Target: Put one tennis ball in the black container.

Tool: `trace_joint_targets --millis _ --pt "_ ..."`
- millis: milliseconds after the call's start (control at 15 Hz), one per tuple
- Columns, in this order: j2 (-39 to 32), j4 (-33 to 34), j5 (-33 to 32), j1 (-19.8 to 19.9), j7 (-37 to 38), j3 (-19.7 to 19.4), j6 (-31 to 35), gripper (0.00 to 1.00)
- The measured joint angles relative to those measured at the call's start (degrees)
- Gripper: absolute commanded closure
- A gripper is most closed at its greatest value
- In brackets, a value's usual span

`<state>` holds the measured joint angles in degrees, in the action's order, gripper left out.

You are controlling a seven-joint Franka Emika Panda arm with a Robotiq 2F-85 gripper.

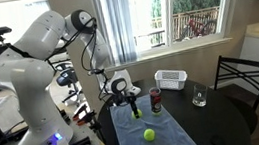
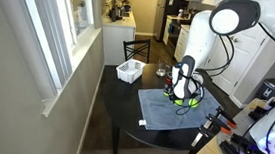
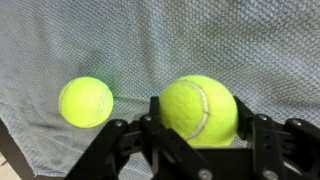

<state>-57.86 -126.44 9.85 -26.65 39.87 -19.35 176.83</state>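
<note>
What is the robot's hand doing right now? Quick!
Gripper: closed, holding one tennis ball.

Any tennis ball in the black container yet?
Out: one tennis ball lies on the towel, the other ball sits between fingers of the gripper.

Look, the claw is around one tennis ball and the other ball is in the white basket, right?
Not quite. The gripper is around one tennis ball, but the other ball lies on the grey towel, not in the white basket. The wrist view shows it.
</note>
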Motion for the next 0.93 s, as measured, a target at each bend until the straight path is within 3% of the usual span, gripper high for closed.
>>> trace_joint_targets --millis 200,333,733,933 --pt "3.64 -3.02 0.00 -2.57 -0.08 -1.61 0.02 0.57" --pt "6.22 -5.16 0.00 -6.35 -0.08 -4.56 0.43 0.57" --pt "12.99 -11.61 0.61 -22.14 -0.08 -17.90 2.16 0.57" --pt "13.97 -12.90 2.50 -27.98 -0.08 -23.86 2.19 0.57"
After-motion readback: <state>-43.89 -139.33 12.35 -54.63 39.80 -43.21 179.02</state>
